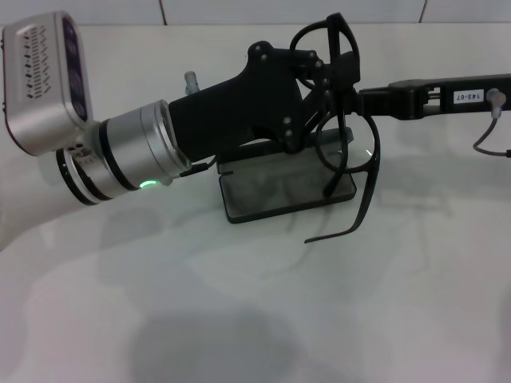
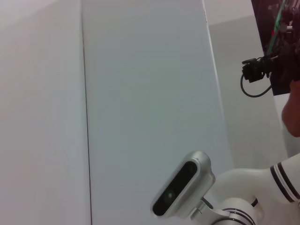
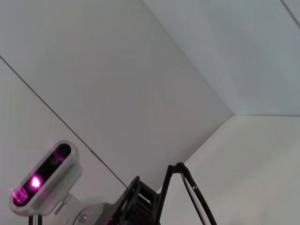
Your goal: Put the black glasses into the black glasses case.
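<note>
The black glasses (image 1: 349,140) hang in the air, tilted on end, one lens up and one temple arm dangling down. Directly below them lies the black glasses case (image 1: 275,191), open on the white table, grey lining showing. My left gripper (image 1: 335,86) reaches in from the left and is shut on the frame near the bridge. My right gripper (image 1: 363,100) comes in level from the right, its tip meeting the same part of the frame. In the right wrist view a lens rim of the glasses (image 3: 190,190) shows beside the left gripper (image 3: 136,206).
The white table (image 1: 255,319) spreads out in front of the case. A white wall (image 1: 239,9) rises just behind it. The left wrist view shows the wall, the right arm's wrist camera (image 2: 183,187) and a dark device with a cable.
</note>
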